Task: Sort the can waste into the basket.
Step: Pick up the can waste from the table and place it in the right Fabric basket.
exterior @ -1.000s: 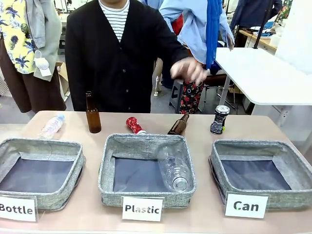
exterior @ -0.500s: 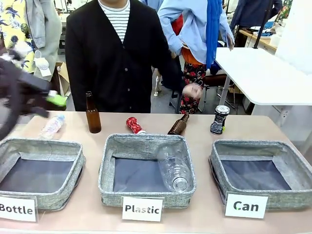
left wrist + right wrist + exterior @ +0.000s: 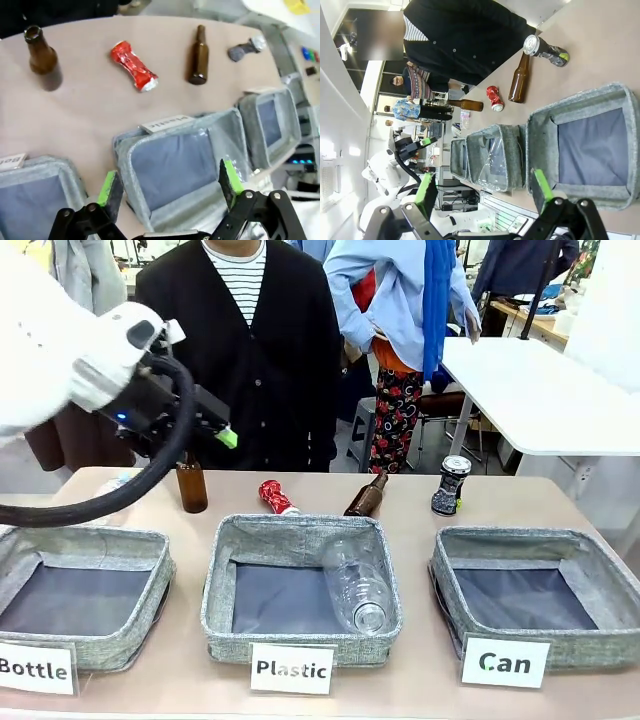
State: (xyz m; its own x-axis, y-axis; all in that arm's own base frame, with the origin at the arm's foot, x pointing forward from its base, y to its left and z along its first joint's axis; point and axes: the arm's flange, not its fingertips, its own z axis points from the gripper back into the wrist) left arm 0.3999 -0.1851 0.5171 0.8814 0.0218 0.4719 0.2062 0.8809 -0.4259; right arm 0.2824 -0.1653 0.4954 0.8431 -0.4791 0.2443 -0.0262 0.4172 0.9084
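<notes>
"Bottle" sign (image 3: 36,669), "Plastic" sign (image 3: 292,669), "Can" sign (image 3: 505,662)

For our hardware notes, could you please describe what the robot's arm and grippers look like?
The left arm is glossy white, with a thick black cable looping under it. The left gripper and right gripper are black, jointed, with bright green pads.

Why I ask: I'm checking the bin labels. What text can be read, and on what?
"Bottle": left sign, before the left basket.
"Plastic": middle sign, before the middle basket.
"Can": right sign, before the right basket.
Dark can and red can: print too small to read.
</notes>
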